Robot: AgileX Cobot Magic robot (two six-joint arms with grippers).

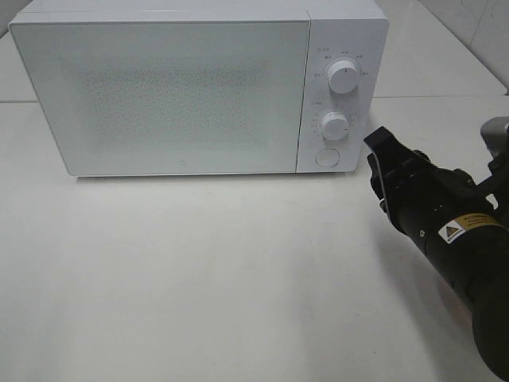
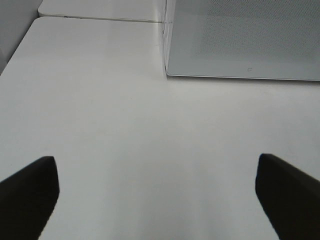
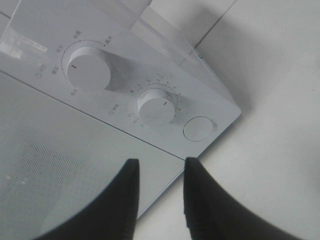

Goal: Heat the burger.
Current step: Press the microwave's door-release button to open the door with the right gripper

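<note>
Right now the white microwave (image 1: 183, 95) stands at the back of the table (image 1: 199, 286) with its door (image 1: 159, 91) shut. The door's speckled window is too clouded to see through, so the burger shows in no view and I cannot tell whether it sits inside. On the panel to the right of the door are an upper dial (image 1: 343, 77), a lower dial (image 1: 335, 126) and a round button (image 1: 326, 157) beneath them. The right hand (image 1: 377, 145) hovers just beside the microwave's lower right corner, near the button but apart from it, angled towards the panel. In its wrist view its two dark fingers (image 3: 120, 200) stand narrowly parted with nothing between them. The left hand (image 2: 156, 160) is spread wide and grips nothing, hanging over the table in front of the microwave's left front corner.
</note>
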